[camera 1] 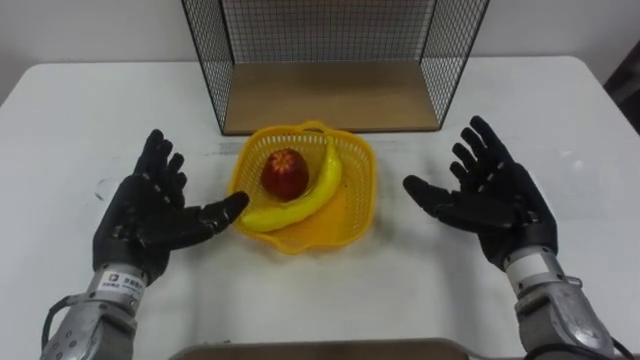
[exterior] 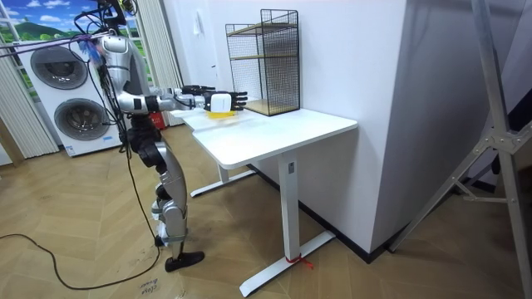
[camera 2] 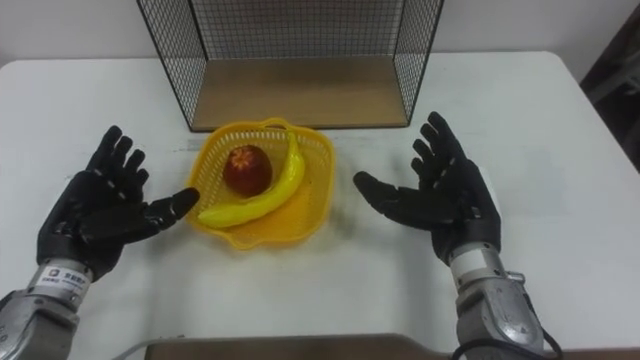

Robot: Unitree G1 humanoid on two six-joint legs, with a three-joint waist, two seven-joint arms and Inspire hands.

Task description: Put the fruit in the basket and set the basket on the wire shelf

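A yellow plastic basket [camera 1: 355, 215] sits on the white table [camera 1: 80, 110], just in front of the wire shelf [camera 1: 330, 90]. Inside it lie a red apple [camera 1: 285, 173] and a banana [camera 1: 305, 197] that curves along its right side. My left hand [camera 1: 145, 215] hovers open, palm inward, at the basket's left, its thumb close to the rim. My right hand [camera 1: 495, 200] is open as well, a short gap to the basket's right. Neither hand holds anything. In the room view I stand at the table's long side with both arms stretched over the basket [exterior: 220, 113].
The wire shelf [camera 2: 290, 85] has black mesh walls and a wooden floor board, open toward me. A brown edge [camera 1: 320, 350] shows at the bottom of the eye views. Washing machines [exterior: 66, 100] stand behind me, by the window.
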